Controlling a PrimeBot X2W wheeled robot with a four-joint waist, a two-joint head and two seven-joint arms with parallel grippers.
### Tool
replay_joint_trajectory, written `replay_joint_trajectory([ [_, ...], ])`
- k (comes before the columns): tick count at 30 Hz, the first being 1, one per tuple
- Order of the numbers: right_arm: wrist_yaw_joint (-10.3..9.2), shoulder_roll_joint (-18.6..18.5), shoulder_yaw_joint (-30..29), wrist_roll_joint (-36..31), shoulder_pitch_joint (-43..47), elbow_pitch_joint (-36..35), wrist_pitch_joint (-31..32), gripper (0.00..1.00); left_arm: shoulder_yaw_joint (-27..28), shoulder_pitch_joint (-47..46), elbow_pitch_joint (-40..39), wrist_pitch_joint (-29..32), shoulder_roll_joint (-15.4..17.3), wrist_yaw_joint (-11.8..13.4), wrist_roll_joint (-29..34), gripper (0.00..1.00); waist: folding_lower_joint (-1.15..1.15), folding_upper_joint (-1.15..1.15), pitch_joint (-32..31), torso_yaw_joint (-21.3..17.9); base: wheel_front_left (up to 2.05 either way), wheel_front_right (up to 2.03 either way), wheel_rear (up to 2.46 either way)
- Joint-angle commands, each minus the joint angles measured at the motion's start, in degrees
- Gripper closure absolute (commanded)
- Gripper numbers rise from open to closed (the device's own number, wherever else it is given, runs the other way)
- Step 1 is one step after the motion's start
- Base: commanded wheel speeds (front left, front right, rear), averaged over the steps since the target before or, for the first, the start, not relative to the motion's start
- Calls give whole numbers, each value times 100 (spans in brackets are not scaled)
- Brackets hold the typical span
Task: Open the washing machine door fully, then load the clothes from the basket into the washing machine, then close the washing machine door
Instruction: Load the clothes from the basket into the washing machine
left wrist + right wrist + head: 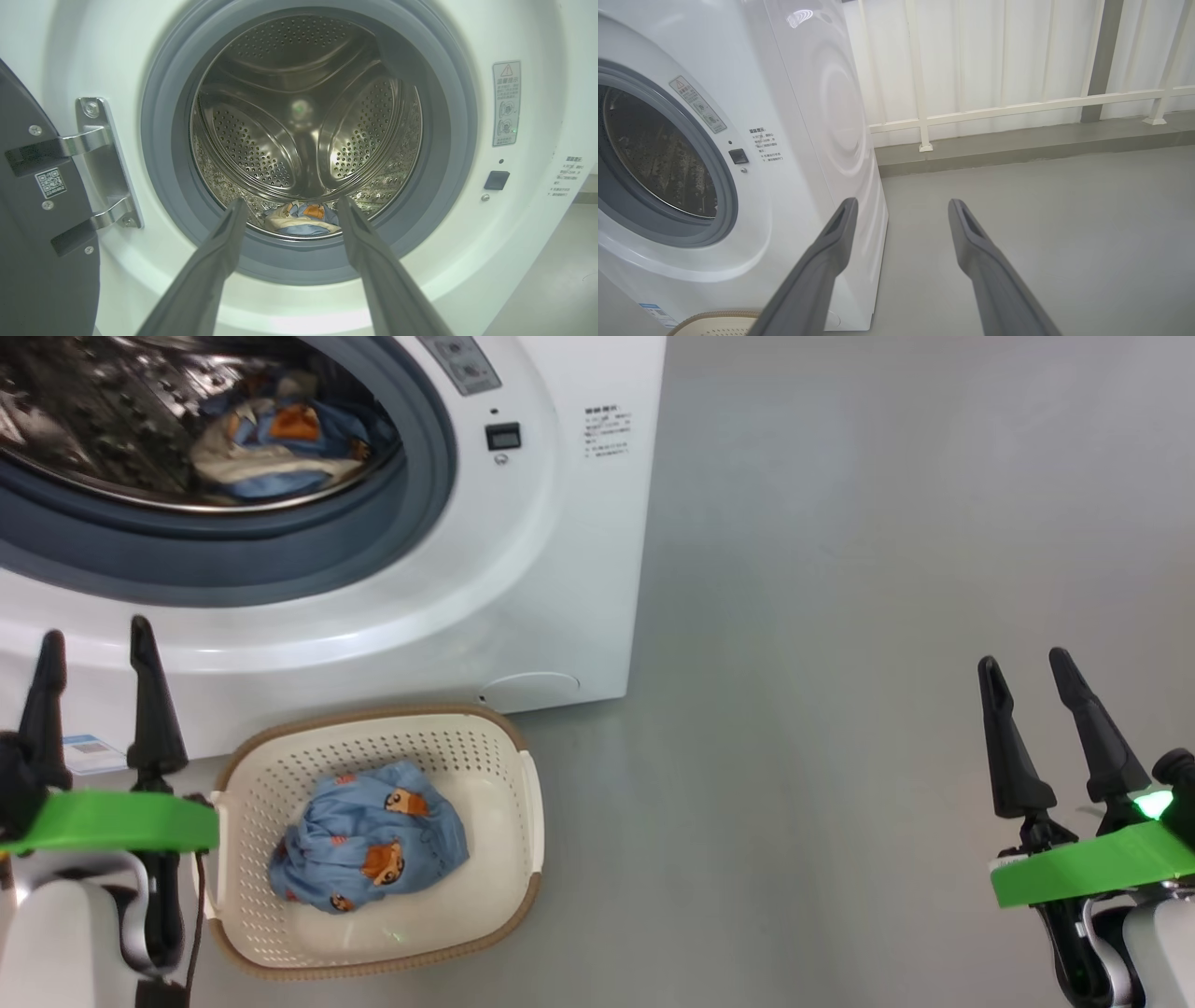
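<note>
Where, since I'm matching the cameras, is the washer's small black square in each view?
Head view: black square near the top, just left of centre.
Left wrist view: black square at the right side, about mid-height.
Right wrist view: black square in the left quarter, about mid-height.
Shared landmark: the warning label, above the black square in every view.

The basket (373,717) sat before the washing machine (560,523), containing blue bear-print clothes (369,849); another bundle (280,448) lay in the drum (93,420); left gripper (95,635) and right gripper (1024,661) stood open.
</note>
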Motion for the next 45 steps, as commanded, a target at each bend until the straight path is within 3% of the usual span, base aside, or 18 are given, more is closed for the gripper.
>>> replay_joint_trajectory([
  [1,32,-106,75,97,78,-138,-46,0,129,113,-207,-29,175,2,-15,0,0,0,-199,152,0,0,0],
  [17,32,-115,-85,140,626,-145,-46,0,293,1382,-811,-29,-5,2,-72,0,0,0,-737,253,0,0,0],
  [45,32,-41,-302,127,1111,-210,-46,0,307,2467,-1513,-29,-177,2,-161,0,0,0,-1094,381,0,0,0],
])
